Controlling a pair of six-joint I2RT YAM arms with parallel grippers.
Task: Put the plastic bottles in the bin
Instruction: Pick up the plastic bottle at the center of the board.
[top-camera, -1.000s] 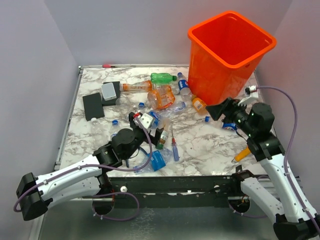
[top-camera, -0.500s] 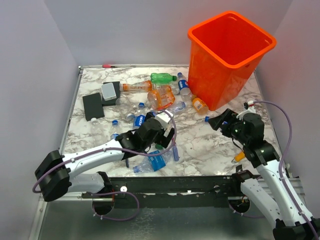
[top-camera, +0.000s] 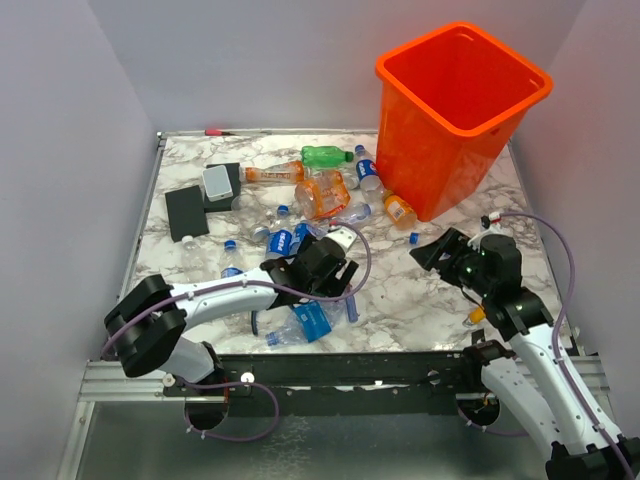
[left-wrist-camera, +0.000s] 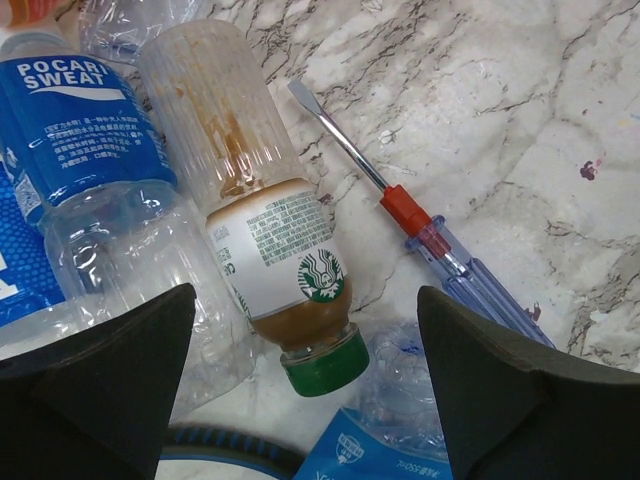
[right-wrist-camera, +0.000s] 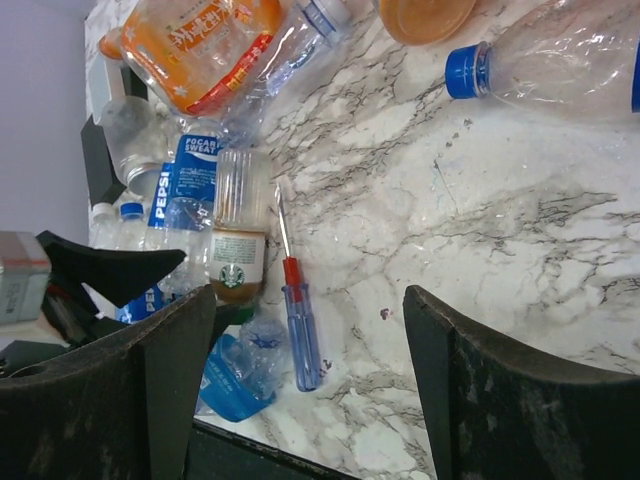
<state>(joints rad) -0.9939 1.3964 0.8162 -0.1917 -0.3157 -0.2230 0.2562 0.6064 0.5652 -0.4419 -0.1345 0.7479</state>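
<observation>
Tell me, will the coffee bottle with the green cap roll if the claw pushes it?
Probably. The coffee bottle lies on its side and is round, so a sideways push would likely roll it. It looks nearly empty, with only a little brown left inside, so it is probably light. Its ribbed end may slip less.

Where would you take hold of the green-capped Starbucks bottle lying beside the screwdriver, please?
Grip the Starbucks bottle across its labelled middle, from straight above: it lies flat, the left gripper hangs open astride it, and the screwdriver leaves room there.
</observation>
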